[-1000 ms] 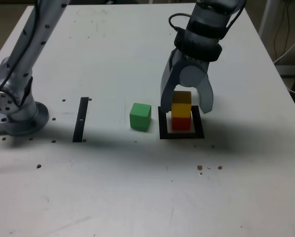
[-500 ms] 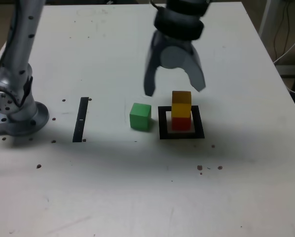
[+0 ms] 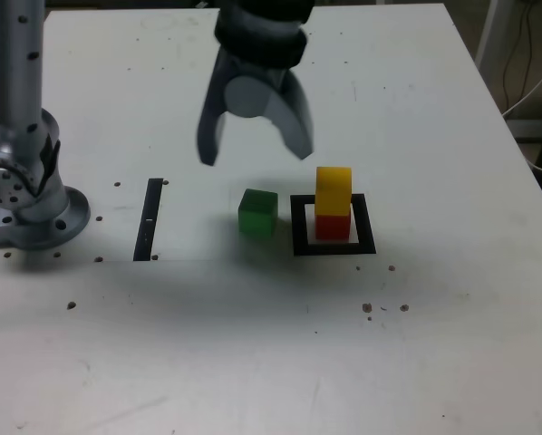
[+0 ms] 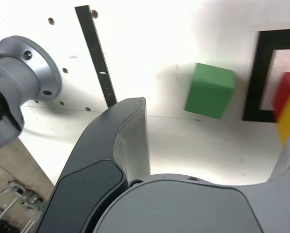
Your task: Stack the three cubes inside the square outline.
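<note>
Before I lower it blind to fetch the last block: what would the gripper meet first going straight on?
Probably the green cube; the open gripper hangs above it, though depth is unclear and it may meet bare table beside it.

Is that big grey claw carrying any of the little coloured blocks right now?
No. The grey gripper hangs open and empty above the white table; the green cube sits on the table, apart from the jaws.

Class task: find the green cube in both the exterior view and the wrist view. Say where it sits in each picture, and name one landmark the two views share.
Exterior view: the green cube sits on the table, just outside the square outline, on the exterior view's left of it.
Wrist view: the green cube lies beyond the open gripper, apart from the square outline.
Shared landmark: the thin black strip.
</note>
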You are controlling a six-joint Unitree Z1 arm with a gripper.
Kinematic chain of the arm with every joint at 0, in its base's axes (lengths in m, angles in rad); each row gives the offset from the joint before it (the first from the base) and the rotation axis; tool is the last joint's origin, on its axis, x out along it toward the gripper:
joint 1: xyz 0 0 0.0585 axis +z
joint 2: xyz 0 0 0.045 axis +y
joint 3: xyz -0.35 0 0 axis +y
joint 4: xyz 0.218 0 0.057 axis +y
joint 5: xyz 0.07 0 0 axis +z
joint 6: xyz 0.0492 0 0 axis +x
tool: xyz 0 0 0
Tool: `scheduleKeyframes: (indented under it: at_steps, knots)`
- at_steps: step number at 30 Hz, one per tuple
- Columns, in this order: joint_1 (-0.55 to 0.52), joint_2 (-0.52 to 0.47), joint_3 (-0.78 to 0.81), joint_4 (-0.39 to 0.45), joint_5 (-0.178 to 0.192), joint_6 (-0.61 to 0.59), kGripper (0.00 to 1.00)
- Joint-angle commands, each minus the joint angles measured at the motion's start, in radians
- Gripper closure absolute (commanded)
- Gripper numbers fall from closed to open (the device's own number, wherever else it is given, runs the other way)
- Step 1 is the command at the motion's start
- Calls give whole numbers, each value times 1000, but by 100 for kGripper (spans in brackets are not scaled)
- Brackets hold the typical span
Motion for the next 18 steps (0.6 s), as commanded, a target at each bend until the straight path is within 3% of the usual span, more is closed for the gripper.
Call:
scheduleKeyframes:
  at_steps: [1,18]
  knots:
    - [-2,-15,29,-18,3,7,1]
    - [-24,-19,174,-165,43,58,1]
